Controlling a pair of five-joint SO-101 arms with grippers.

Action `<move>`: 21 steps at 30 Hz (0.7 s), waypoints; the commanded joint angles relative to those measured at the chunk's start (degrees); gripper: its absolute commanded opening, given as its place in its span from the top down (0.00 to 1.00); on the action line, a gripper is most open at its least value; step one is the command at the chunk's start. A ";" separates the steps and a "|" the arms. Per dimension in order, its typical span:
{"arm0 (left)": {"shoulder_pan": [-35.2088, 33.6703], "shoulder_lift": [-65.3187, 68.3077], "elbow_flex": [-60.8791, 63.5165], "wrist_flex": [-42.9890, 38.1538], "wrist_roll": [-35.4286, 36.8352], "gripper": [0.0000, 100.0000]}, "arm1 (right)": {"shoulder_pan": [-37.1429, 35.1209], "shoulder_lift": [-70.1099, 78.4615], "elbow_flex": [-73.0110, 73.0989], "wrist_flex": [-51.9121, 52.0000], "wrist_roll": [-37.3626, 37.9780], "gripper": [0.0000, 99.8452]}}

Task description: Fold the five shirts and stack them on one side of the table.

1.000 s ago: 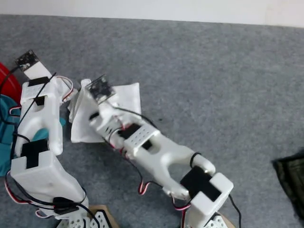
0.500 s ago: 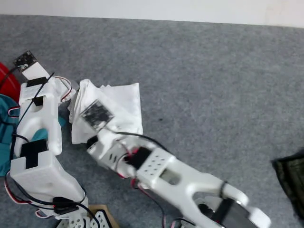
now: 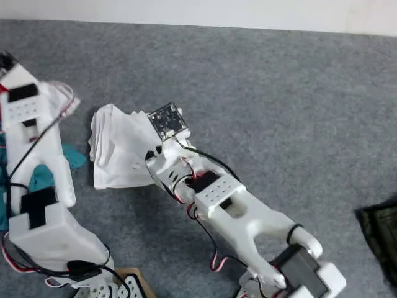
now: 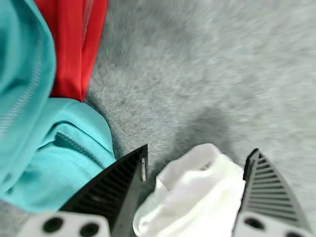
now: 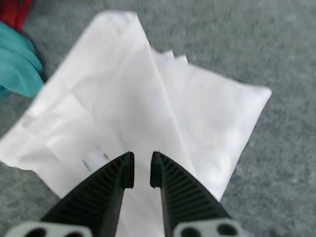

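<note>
White crumpled fabric shirt (image 3: 118, 149) lies on grey felt tabletop (image 3: 279, 93), near teal shirt (image 4: 49, 148) and red shirt (image 4: 74, 39) | right end effector (image 5: 140, 165): barely parted, over it | left end effector (image 4: 199, 150): wide, astride white cloth fold (image 4: 197, 197)

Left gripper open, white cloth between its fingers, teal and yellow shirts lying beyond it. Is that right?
Not quite. The left wrist view shows a red shirt, not yellow, beside the teal shirt; the left gripper is open with white cloth between its fingers.
</note>
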 commanded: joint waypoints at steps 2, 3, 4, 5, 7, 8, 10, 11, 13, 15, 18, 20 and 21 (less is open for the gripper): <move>7.60 -7.69 -11.03 14.15 -5.45 0.68 | 0.84 0.84 -0.84 -1.98 -0.18 0.93; 10.51 -8.13 -10.77 15.91 -7.21 0.68 | 1.19 0.92 -0.84 -1.89 -0.18 0.93; 13.32 -8.40 -10.07 17.14 -8.53 0.68 | 1.36 0.75 -0.84 -1.89 -0.18 0.93; 15.52 -8.40 -9.01 17.93 -9.23 0.68 | 1.54 0.75 -0.84 -1.89 -0.18 0.93; 18.86 -8.40 -6.29 17.85 -9.58 0.68 | 2.51 0.66 -0.92 -1.89 -0.18 0.98; 20.00 -8.40 -5.05 17.67 -9.58 0.68 | 2.95 0.66 -1.01 -1.89 -0.18 1.00; 21.58 -8.31 -2.51 15.30 -9.58 0.68 | 3.47 1.01 -1.80 -1.80 -0.18 0.99; 22.11 -8.31 -1.10 14.24 -9.58 0.68 | 3.91 1.01 -1.98 -1.80 -0.18 0.99; 22.46 -8.31 1.54 13.71 -9.58 0.68 | 4.35 1.01 -2.33 -1.80 -0.18 0.99; 22.37 -8.40 4.88 13.80 -9.67 0.68 | 5.32 1.01 -2.42 -1.80 -0.18 0.99; 20.53 -8.84 10.42 13.36 -9.76 0.69 | 5.49 1.01 -2.42 -1.80 -0.18 0.99; 19.30 -8.84 12.88 13.36 -9.85 0.71 | 5.49 1.01 -2.42 -1.80 -0.18 0.99; 18.86 -8.84 13.76 13.36 -9.85 0.74 | 5.41 1.01 -2.42 -1.80 -0.18 0.99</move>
